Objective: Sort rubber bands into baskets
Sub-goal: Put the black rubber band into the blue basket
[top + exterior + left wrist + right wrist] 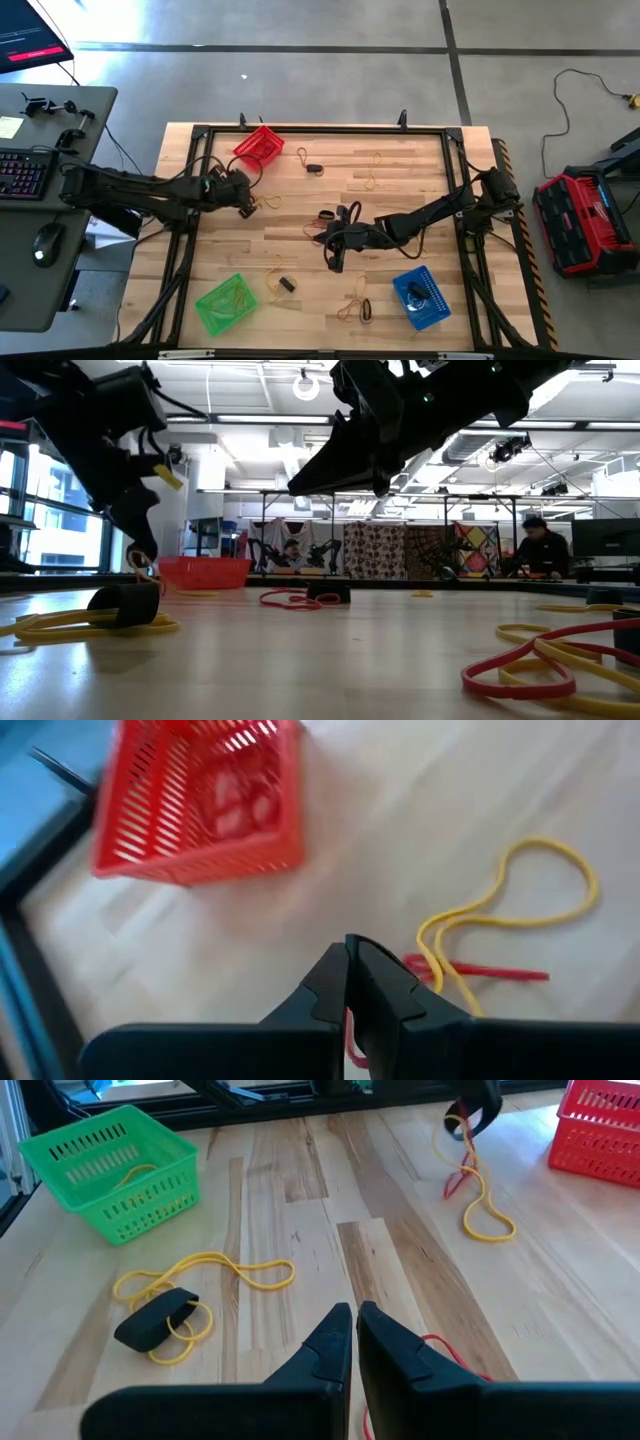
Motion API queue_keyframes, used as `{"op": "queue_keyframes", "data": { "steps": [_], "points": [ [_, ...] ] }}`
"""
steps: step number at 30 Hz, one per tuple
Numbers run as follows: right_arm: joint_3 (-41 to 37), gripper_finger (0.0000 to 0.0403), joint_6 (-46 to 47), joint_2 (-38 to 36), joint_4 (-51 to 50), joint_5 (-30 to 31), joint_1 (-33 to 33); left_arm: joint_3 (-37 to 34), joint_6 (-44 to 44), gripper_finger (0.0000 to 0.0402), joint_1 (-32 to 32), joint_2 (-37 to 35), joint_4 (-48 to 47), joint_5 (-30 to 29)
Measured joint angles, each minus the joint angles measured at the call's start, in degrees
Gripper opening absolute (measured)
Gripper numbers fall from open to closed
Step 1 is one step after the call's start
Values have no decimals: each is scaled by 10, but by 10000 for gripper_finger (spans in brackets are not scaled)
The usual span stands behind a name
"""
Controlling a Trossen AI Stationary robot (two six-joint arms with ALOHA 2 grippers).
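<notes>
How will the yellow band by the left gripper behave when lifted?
Likely floppy: the yellow band lies in loose, uneven loops. Probably very light, being a thin strand. It crosses a red band beside the shut left gripper, so the two may snag and lift together.

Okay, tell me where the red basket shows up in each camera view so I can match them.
High view: red basket sits at the table's far edge, left of centre, just beyond the left gripper.
Low view: red basket stands far back on the left.
Left wrist view: red basket fills the upper left.
Right wrist view: only its corner shows at the upper right edge.
Shared landmark: the yellow band beside the left gripper.
</notes>
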Motion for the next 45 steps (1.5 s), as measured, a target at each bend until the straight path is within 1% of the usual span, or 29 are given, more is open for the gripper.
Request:
{"op": "queue_keyframes", "data": {
  "steps": [5,12,24,34,36,39,45],
  "points": [
    [0,10,0,0,0,0,0,0,-17,3,-18,-11,5,-73],
    [0,10,0,0,0,0,0,1,-32,3,-44,-12,20,-144],
    [0,10,-1,0,1,0,0,1,-31,3,-110,-12,88,-341],
    [0,10,-1,0,1,0,0,1,-31,3,-164,-10,95,-529],
    [0,10,-1,0,1,0,0,1,-31,3,-171,-7,94,-542],
    [0,10,-1,0,1,0,0,1,-37,3,-173,0,94,-543],
    [0,10,-3,0,2,3,0,1,-46,3,-172,37,95,-543]
  ]
}}
